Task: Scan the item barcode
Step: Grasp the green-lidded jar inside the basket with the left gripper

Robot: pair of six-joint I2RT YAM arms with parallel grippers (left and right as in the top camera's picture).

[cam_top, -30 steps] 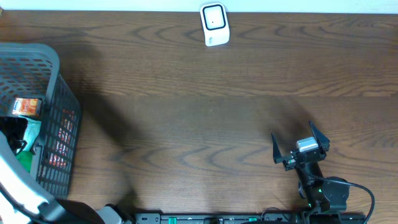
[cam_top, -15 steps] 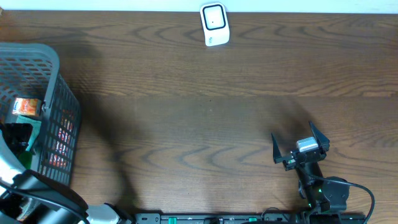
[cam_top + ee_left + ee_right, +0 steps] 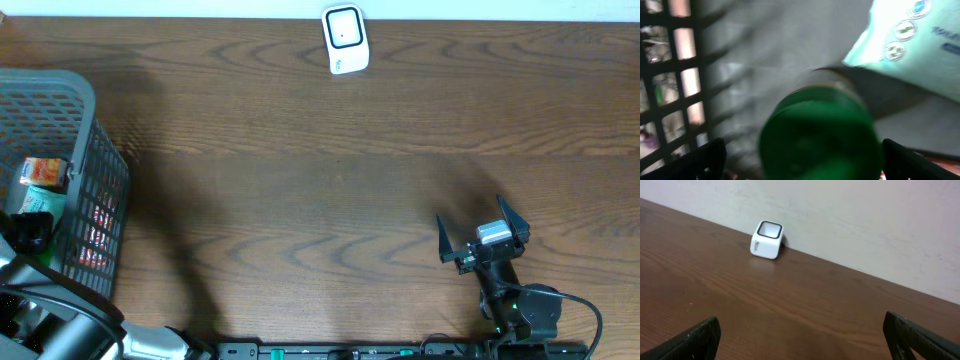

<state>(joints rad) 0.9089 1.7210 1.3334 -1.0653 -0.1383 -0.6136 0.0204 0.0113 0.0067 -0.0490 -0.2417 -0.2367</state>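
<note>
My left gripper (image 3: 802, 165) is inside the grey basket (image 3: 75, 95) at the table's left, and it stands open. A blurred item with a round green top (image 3: 817, 135) lies between its fingers (image 3: 702, 160), with a gap only on its left side. A pale teal pack (image 3: 910, 45) lies just beyond it. In the overhead view the left gripper (image 3: 30, 232) is low in the basket, below an orange box (image 3: 45, 172). The white barcode scanner (image 3: 345, 40) stands at the table's far edge. My right gripper (image 3: 483, 238) hovers open and empty at the front right, facing the scanner (image 3: 767, 240).
The basket's dark lattice wall (image 3: 670, 75) runs close along the left of the left wrist view. More packaged goods show through the basket's side (image 3: 100, 225). Bare wooden table (image 3: 320, 180) lies between basket, scanner and right arm. A pale wall (image 3: 865, 220) backs the table.
The left arm has drawn toward the table's front, and its gripper sits lower in the basket than a second ago. The right arm has not moved.
</note>
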